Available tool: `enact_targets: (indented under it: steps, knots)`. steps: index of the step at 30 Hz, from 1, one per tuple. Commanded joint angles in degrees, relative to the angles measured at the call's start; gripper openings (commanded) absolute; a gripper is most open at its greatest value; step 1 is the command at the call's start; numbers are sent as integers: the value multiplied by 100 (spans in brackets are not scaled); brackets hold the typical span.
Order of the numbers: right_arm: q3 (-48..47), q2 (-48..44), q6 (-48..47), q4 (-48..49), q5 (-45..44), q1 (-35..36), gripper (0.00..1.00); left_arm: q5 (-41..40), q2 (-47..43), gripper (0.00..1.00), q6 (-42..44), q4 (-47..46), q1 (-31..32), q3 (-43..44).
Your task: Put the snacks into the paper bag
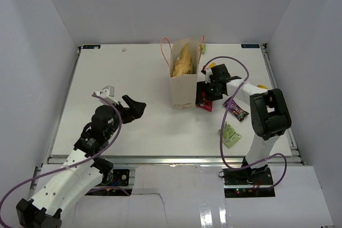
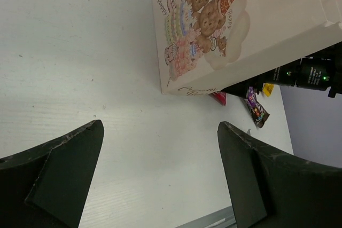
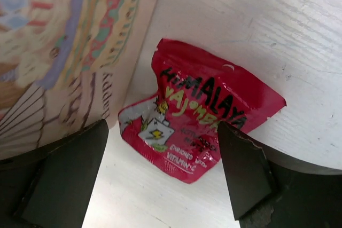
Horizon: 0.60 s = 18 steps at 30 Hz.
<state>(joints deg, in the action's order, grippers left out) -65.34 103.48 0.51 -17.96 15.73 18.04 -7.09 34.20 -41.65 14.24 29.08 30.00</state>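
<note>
The paper bag [image 1: 184, 86] stands upright at mid-table with the tan-gold chip bag [image 1: 181, 61] sticking out of its top. A red packet [image 3: 199, 116] lies flat on the table against the bag's base [image 3: 64, 52]. My right gripper [image 3: 161, 132] hovers low over it, open, one finger on each side of the packet and the left finger close to the bag wall. In the top view the right gripper [image 1: 206, 94] is at the bag's right side. My left gripper [image 1: 136, 108] is open and holds nothing, left of the bag [image 2: 214, 25].
A dark purple packet [image 1: 236, 109] and a green packet [image 1: 231, 134] lie to the right of the bag, near the right arm's base. A bit of yellow [image 1: 262, 85] shows behind the right arm. White walls enclose the table.
</note>
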Motion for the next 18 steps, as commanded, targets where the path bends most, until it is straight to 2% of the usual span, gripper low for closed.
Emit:
enact_targets:
  steps: [1, 4, 10, 11, 13, 14, 16, 17, 18]
  knots:
    - [-260, 172, 748, 231, -990, 217, 88, -91, 35, 98, -168, -44, -16, 94]
    - [-243, 313, 810, 230, -2019, 489, 84, -152, 17, 98, -256, -27, -16, 41]
    - [39, 366, 801, 398, -2495, 542, 65, -249, -18, 98, -370, 61, -16, 24]
    - [83, 279, 775, 424, -2522, 542, 54, -257, -36, 98, -379, 61, -16, 15]
    - [241, 147, 696, 468, -2548, 542, 41, -266, -53, 98, -388, 70, -16, -3]
    - [302, 7, 661, 512, -2566, 534, 27, -266, -53, 98, -397, 70, -16, -3]
    - [469, -143, 564, 547, -2513, 525, 17, -275, -45, 98, -397, 44, -16, -20]
    - [522, -318, 538, 556, -2409, 507, 8, -266, -36, 98, -405, 35, -16, -29]
    - [575, -433, 503, 574, -2294, 490, 8, -258, -27, 98, -405, 9, -16, -38]
